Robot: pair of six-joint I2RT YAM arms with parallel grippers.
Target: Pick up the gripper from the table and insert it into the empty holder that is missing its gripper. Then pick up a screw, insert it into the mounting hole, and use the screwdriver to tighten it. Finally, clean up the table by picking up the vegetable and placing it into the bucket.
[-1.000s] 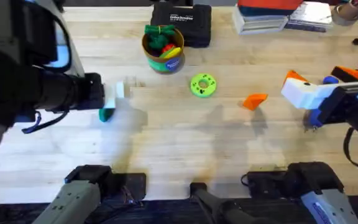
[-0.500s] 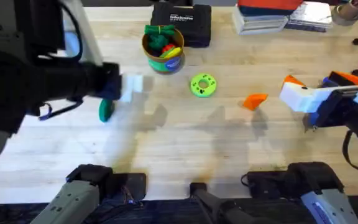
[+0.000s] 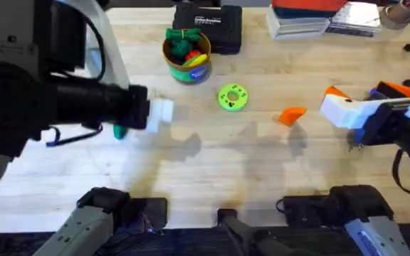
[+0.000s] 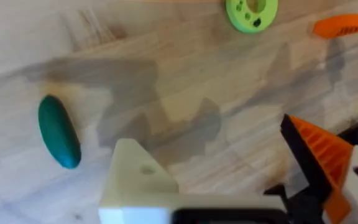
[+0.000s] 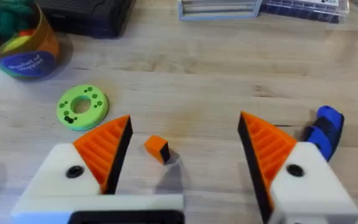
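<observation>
My left gripper (image 3: 161,110) hangs over the table's left half. In the left wrist view, the left gripper (image 4: 210,140) has one bare white bracket, the holder (image 4: 135,180), and one orange-tipped finger (image 4: 325,158), set apart with nothing between them. The dark green vegetable (image 4: 59,130) lies on the wood just to the left of it, and the arm partly covers the vegetable (image 3: 119,131) from overhead. The bucket (image 3: 187,53) stands at the back. My right gripper (image 3: 367,99) is open at the right, and from its own wrist the right gripper (image 5: 185,124) is empty. The blue screwdriver (image 5: 325,127) lies beside it. The loose gripper is the small orange wedge mid-table.
A bright green ring disc (image 3: 233,97) and a small orange wedge (image 3: 291,115) lie mid-table. A black case (image 3: 208,25) sits behind the bucket. Books and boxes (image 3: 319,18) are stacked at the back right.
My left arm has swept to the right, its wrist passing over the vegetable. The right arm has barely moved.
</observation>
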